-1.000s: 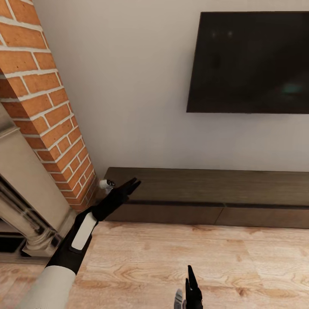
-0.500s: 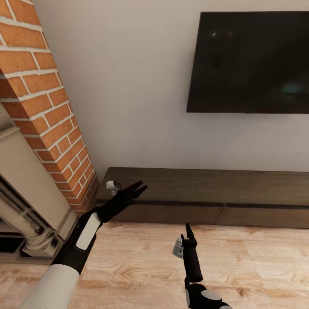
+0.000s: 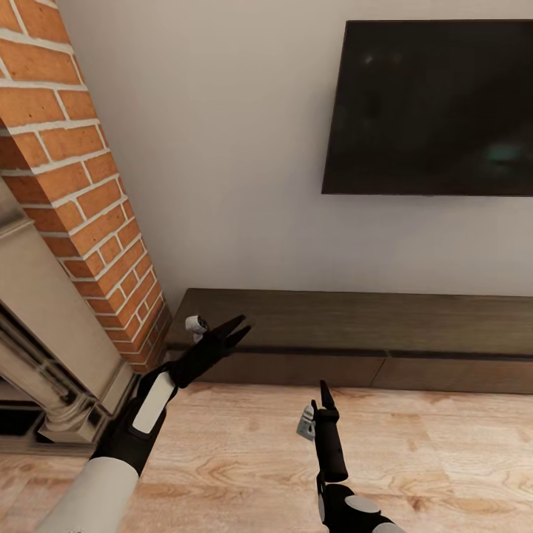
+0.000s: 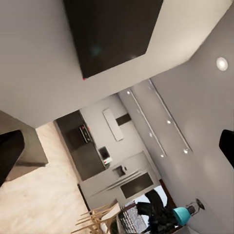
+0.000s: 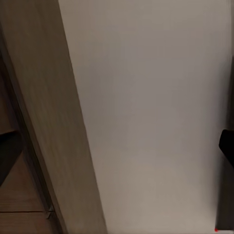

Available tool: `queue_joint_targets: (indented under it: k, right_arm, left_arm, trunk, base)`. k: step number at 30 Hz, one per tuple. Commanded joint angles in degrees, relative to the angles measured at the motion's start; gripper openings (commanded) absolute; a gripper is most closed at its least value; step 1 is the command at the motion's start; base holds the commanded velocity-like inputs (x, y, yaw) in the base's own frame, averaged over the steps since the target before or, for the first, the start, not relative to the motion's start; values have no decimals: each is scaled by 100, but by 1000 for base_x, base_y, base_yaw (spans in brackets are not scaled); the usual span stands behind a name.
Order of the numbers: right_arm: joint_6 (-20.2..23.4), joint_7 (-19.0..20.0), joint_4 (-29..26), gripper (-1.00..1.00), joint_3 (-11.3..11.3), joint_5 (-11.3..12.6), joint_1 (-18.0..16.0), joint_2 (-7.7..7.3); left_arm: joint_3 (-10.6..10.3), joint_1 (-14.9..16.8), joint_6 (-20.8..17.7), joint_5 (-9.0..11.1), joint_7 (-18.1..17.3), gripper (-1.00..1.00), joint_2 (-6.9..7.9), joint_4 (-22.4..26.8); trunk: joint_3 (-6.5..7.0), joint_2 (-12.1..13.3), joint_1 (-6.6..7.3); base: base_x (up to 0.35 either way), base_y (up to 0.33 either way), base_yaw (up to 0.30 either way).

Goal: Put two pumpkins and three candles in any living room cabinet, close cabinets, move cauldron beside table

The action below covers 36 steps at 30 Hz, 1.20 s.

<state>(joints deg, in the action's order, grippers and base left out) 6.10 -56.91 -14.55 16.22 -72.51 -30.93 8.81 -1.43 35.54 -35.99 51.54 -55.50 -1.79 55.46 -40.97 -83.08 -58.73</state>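
Note:
The cabinet (image 3: pixel 370 318) is a long, low, dark brown unit against the wall under the TV, and its flat fronts are shut. My left gripper (image 3: pixel 238 326) is open and empty, hovering at the front edge of the cabinet's left end. My right gripper (image 3: pixel 320 396) is open and empty over the wooden floor, a short way in front of the cabinet. The right wrist view looks along the cabinet top (image 5: pixel 53 122) and the pale wall, with both fingertips (image 5: pixel 226 146) far apart. The pumpkins, candles, cauldron and table are out of view.
A brick fireplace column (image 3: pixel 81 185) with a pale mantel (image 3: pixel 44 318) stands close on the left. A dark TV (image 3: pixel 437 107) hangs on the wall. Wooden floor (image 3: pixel 444 444) stretches in front of the cabinet. The left wrist view looks towards a distant kitchen (image 4: pixel 112 165).
My right arm has risen and reached forward towards the cabinet. My left gripper has shifted slightly to the right along the cabinet's front edge.

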Motion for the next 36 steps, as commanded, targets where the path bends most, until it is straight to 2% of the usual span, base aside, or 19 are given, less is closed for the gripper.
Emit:
queue_joint_targets:
  k: [1,3,5,6,11,16,24,25,36]
  right_arm:
    - [2,-5,-5,100,-3,0,0,-6]
    - [1,-9,-10,100,-9,0,0,-11]
    - [5,-27,-13,100,-16,0,0,9]
    - [5,-33,-13,100,-16,0,0,11]
    - [5,-84,-17,100,-34,-6,0,-26]
    - [-18,-70,-19,100,-38,-2,0,-42]
    - [-50,-76,-39,100,-32,-36,0,-64]
    - [-44,-82,-175,100,-31,-37,-3,-111]
    - [-50,-54,-375,100,-40,1,-6,-110]
  left_arm:
    - [46,2,4,6,74,100,-2,-80]
    - [142,4,16,19,233,100,-4,-169]
    - [372,5,23,96,366,100,-5,-211]
    - [384,5,24,101,368,100,-6,-205]
    - [372,2,31,102,360,100,-80,-181]
    - [362,3,38,95,338,100,-91,-176]
    - [331,4,40,87,342,100,-227,-176]
    - [317,4,40,78,356,100,-257,-178]
    - [318,2,188,67,364,100,-281,-179]
  trunk:
    - [0,0,0]
    - [0,0,0]
    - [0,0,0]
    - [-18,-40,-22]
    - [-108,-241,-132]
    - [-197,-441,-242]
    - [-341,-762,-417]
    - [-359,-802,-439]
    - [-556,-1243,-681]
  base:
    - [0,0,0]
    - [0,0,0]
    - [0,0,0]
    - [0,0,0]
    - [0,0,0]
    - [0,0,0]
    - [0,0,0]
    - [0,0,0]
    - [0,0,0]
